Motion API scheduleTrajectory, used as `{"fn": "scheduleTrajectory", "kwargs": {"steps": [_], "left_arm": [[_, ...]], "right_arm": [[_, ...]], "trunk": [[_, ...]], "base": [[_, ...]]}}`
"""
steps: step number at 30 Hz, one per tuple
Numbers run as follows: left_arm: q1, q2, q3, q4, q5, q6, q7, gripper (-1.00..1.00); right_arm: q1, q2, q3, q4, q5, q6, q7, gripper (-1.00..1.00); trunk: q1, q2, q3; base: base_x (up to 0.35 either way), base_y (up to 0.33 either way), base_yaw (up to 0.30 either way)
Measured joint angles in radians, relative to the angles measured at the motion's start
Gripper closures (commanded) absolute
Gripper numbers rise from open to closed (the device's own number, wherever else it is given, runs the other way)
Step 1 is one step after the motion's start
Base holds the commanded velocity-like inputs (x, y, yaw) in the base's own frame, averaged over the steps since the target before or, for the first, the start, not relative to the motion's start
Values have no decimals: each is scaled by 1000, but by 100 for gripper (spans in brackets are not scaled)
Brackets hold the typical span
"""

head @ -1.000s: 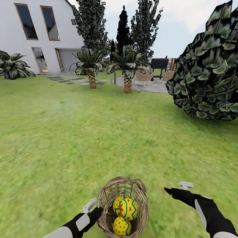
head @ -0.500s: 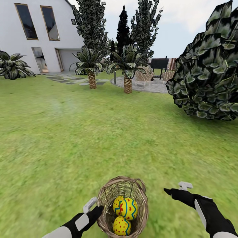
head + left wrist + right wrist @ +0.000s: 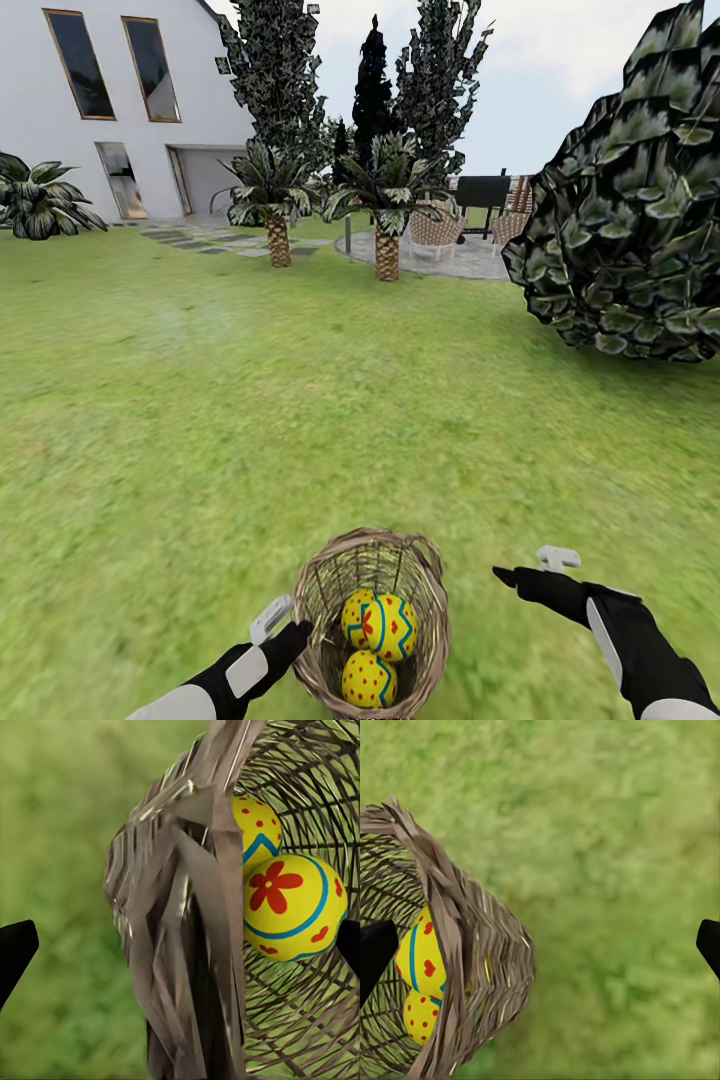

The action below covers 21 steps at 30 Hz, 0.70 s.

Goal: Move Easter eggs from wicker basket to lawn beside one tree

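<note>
In the head view, the wicker basket (image 3: 371,620) sits on the lawn (image 3: 300,400) between the two arms, just beside the left gripper (image 3: 290,628), whose black tip reaches the basket's outer wall. Whether it touches cannot be told. Inside the basket lie Easter eggs (image 3: 379,626): two show clearly, yellow with blue bands and red marks, one above the other, and part of a third peeks from behind the upper one. The right gripper (image 3: 525,576) hovers over grass, apart from the basket's far side. From here its jaws' state cannot be told. Well beyond stand a white house (image 3: 110,100), two short palms (image 3: 385,215), tall dark conical trees (image 3: 375,80), a large dark-leaved shrub (image 3: 630,200) and a paved patio (image 3: 450,260).

In the left wrist view, the jaws stand wide apart, one black fingertip on each side of the picture. The basket's thick woven rim (image 3: 187,937) stands between them, and two eggs (image 3: 292,907) rest inside the open weave close to one fingertip. The nearer egg carries a red flower mark ringed in blue.

In the right wrist view, the jaws are likewise spread wide. The basket (image 3: 465,945) lies near one fingertip with two eggs (image 3: 424,956) visible through its open mouth, while grass (image 3: 615,870) lies between the tips. No writing or labels can be read.
</note>
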Motion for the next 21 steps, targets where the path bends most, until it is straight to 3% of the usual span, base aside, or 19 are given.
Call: {"fn": "scheduleTrajectory", "kwargs": {"steps": [3,21], "left_arm": [[0,0,0,2,1,0,0,-100],[0,-3,1,9,3,0,-1,-100]], "right_arm": [[0,0,1,-1,0,2,0,-100],[0,0,1,-1,0,3,0,-100]], "trunk": [[12,-21,-9],[12,-21,-9]], "base": [[0,0,0],[0,0,0]]}}
